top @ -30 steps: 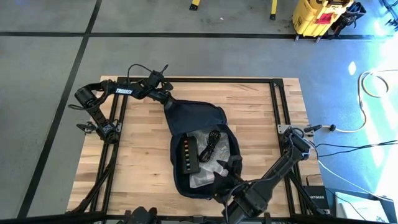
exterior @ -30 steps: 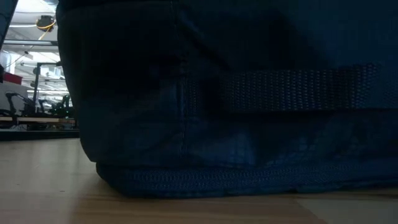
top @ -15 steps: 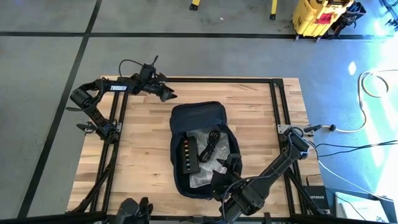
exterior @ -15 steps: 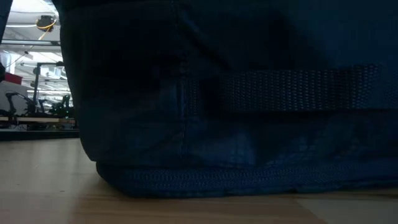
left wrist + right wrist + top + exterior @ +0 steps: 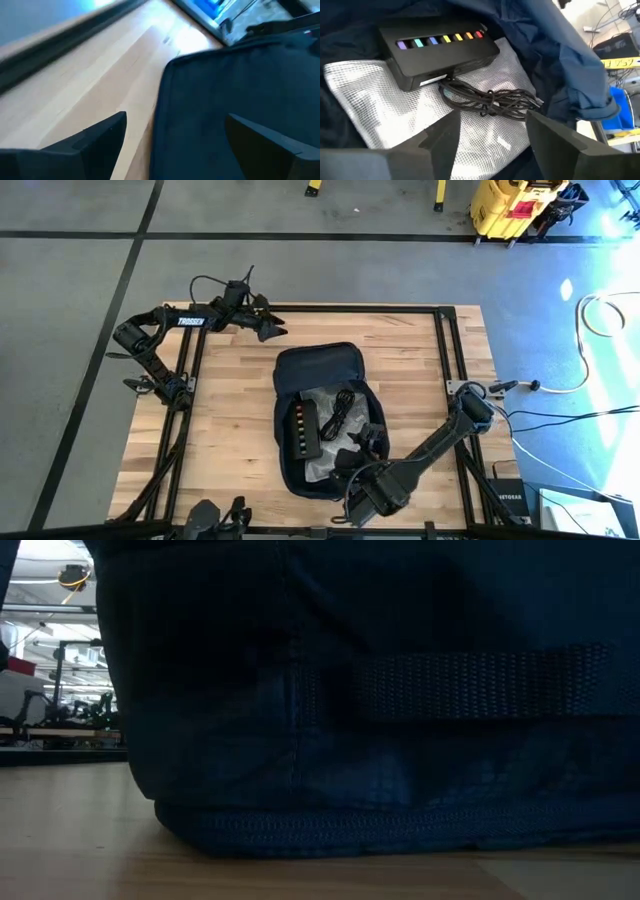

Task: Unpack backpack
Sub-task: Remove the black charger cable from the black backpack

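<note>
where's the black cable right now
In the high view the coiled black cable lies inside the open backpack at mid-table, on clear plastic just right of the black box.

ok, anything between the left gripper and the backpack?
Nothing: bare wood table separates the open left gripper from the backpack, in the high view.

Grey concrete floor (image 5: 80, 380) crossed by black lines, yellow bin (image 5: 510, 205) at the far edge

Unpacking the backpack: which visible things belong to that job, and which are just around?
Job:
- backpack, open
- black box with coloured tabs
- coiled black cable
- clear mesh bag
- left gripper
- right gripper

Just around:
- yellow cart
- floor cables
</note>
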Controlling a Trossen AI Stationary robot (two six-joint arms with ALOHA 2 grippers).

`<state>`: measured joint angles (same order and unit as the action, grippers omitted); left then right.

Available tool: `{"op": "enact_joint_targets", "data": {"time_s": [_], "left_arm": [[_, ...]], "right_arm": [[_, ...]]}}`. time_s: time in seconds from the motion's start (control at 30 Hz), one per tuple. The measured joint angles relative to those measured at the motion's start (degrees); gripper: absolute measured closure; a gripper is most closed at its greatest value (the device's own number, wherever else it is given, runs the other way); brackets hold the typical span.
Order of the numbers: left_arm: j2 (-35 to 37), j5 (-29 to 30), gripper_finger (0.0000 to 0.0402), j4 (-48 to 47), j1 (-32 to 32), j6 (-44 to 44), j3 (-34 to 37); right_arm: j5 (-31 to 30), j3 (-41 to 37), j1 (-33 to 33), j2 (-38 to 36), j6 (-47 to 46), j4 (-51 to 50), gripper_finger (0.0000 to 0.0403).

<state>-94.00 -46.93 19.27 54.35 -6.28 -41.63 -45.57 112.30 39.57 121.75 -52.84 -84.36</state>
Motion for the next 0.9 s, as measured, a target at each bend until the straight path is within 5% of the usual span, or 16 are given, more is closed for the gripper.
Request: {"op": "enact_joint_targets", "data": {"time_s": [0.2,0.5,0.77,0.9], "left_arm": [[0.0,-4.9,0.0079,10.1,0.0,-5.2,-0.1],[0.5,-8.2,0.0080,13.5,-1.4,-5.5,-0.1],[6.7,-4.0,0.0080,12.8,-5.5,-3.1,0.2],[13.9,3.9,0.0080,16.9,-9.5,0.6,4.5]], "right_arm": [[-3.0,-6.9,0.2,-4.9,0.2,8.0,0.0240],[-3.3,-30.8,0.0,-18.3,0.6,32.7,0.0254],[-3.2,-54.1,-1.3,-31.2,3.1,61.2,0.0254],[0.7,-61.9,-4.3,-35.1,2.5,73.4,0.0249]]}}
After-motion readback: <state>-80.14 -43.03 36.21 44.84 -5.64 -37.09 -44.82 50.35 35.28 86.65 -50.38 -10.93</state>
